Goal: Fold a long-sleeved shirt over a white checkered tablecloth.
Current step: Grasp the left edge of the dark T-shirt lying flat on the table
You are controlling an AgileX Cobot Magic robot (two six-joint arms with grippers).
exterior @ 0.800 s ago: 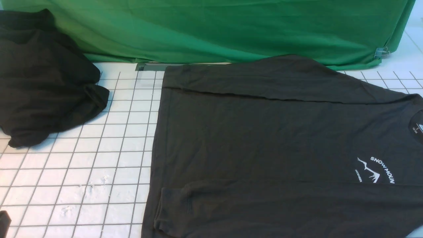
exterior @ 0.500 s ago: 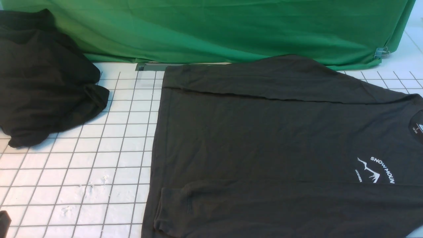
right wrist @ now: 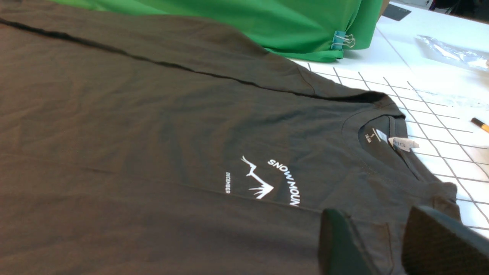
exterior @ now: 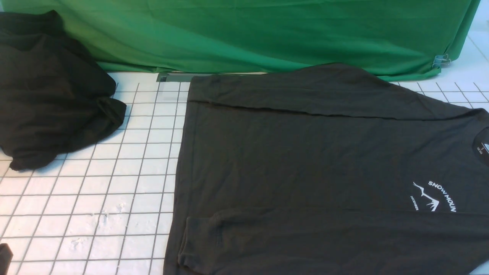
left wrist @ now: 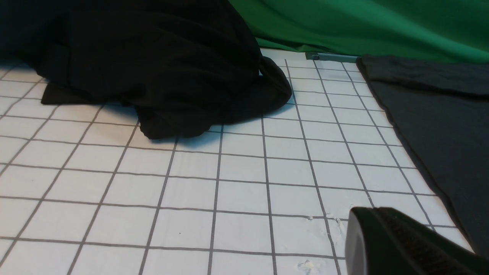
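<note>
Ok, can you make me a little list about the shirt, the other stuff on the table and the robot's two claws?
shirt: long-sleeved shirt, charcoal, flat on the white checkered tablecloth, both sleeves folded in over the body
print: white mountain print near the collar
other cloth: lumpy black cloth, to the shirt's left, apart from it
backdrop: green sheet, with a clip
left gripper: shut, over bare tablecloth, holding nothing
right gripper: open, above the shirt by the collar

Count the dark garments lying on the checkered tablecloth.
2. The long-sleeved shirt lies spread flat at centre-right; a lumpy black cloth sits at the far left, apart from it. Others may lie out of view.
</note>
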